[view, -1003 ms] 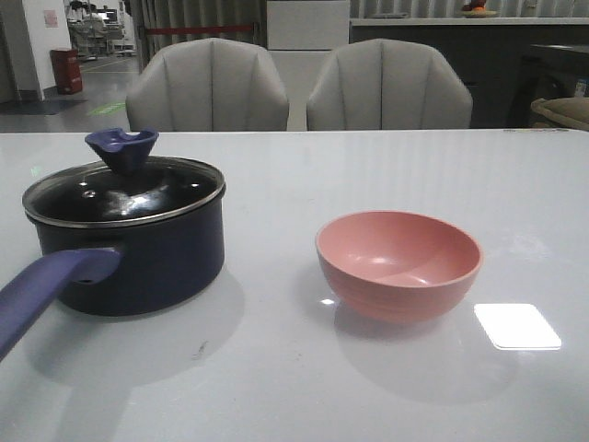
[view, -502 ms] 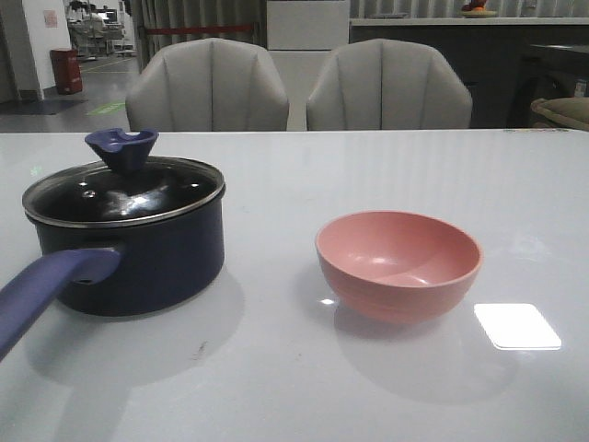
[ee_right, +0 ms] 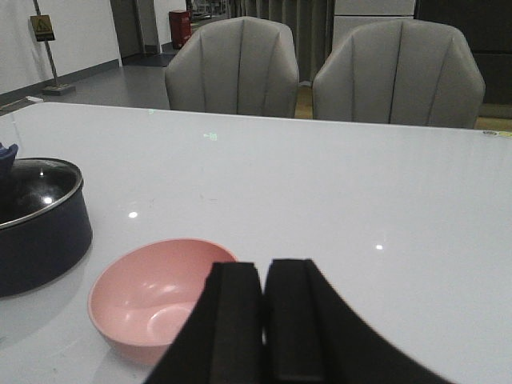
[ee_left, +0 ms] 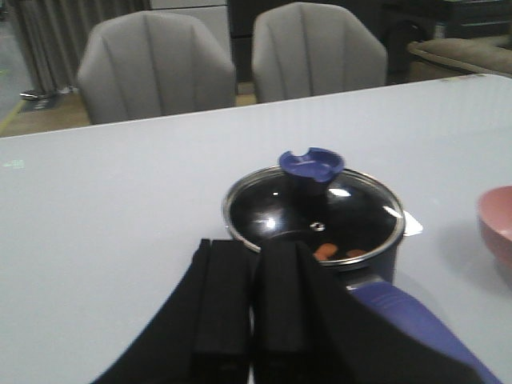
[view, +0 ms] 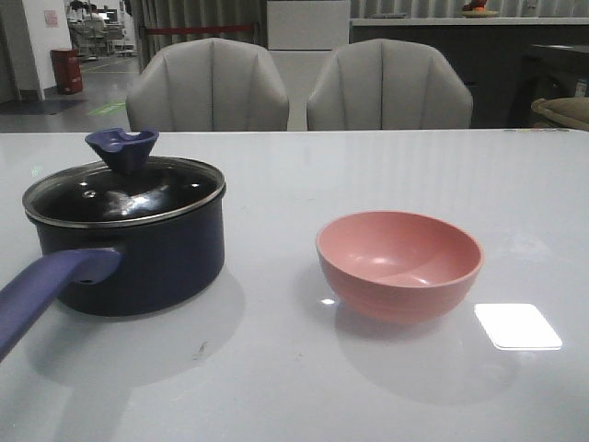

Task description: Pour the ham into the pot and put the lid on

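Pot (view: 138, 253): dark saucepan, stood on the left of the table (view: 368, 166), its long handle (view: 46, 290) turned toward the near edge, presumably so that it can be reached from the robot's side. Lid (view: 124, 191): glass with metal rim, seated level on the pot's rim and closing it; its knob (view: 121, 147) is upright at the centre. Ham (ee_left: 336, 253): a few orange chunks are seen through the glass in the left wrist view, lying on the pot's floor toward the handle side; the pouring step is judged done. Bowl (view: 398, 264): pink, upright, to the right of the pot and well apart from it, seen empty in the front and right wrist views, as would be expected once its contents are tipped out. Left gripper (ee_left: 252, 300): its two black fingers are pressed together with nothing between them, drawn back on the near side of the pot, above the handle. Right gripper (ee_right: 264, 320): likewise closed up and empty-handed, held near of the bowl without touching it. With the lid seated and both grippers clear, the task is judged complete.
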`<state>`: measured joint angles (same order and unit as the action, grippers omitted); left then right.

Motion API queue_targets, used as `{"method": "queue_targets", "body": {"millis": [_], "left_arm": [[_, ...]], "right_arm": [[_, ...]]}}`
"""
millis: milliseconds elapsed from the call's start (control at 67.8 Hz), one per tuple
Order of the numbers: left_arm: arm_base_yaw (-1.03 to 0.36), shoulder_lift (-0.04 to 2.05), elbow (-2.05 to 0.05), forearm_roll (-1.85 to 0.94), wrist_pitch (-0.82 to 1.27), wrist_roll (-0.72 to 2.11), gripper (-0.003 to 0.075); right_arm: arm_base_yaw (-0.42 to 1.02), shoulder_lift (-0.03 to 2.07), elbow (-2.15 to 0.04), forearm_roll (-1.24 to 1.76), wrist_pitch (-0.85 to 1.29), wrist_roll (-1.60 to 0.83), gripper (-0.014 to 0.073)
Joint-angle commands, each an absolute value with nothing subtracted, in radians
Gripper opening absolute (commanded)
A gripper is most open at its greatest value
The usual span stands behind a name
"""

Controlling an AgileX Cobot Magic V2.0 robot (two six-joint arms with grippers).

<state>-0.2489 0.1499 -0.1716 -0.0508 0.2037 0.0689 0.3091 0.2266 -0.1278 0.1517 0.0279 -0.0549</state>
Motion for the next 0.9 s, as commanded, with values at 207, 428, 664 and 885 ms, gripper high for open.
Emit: {"method": "queue_targets", "body": {"millis": [207,428,664,885], "left_arm": [[-0.107,0.074,0.0,-0.04,-0.09,0.063,0.012],[-0.022,0.011,0.025,-0.031,-0.083,0.033,0.012],[0.003,0.01,0.025,-0.033,-0.083,0.028,0.0121],[0.003,0.01,0.025,-0.028,-0.083,-0.041,0.012]], "right_arm": [[0.307,0.234,-0.157,0.14,-0.056,-0.066,0.0146],[0.307,0.234,-0.157,0.14,-0.056,-0.066,0.0146],[0.307,0.234,-0.157,0.14,-0.056,-0.066,0.0146],[0.307,0.234,-0.157,0.14,-0.056,-0.066,0.0146]]}}
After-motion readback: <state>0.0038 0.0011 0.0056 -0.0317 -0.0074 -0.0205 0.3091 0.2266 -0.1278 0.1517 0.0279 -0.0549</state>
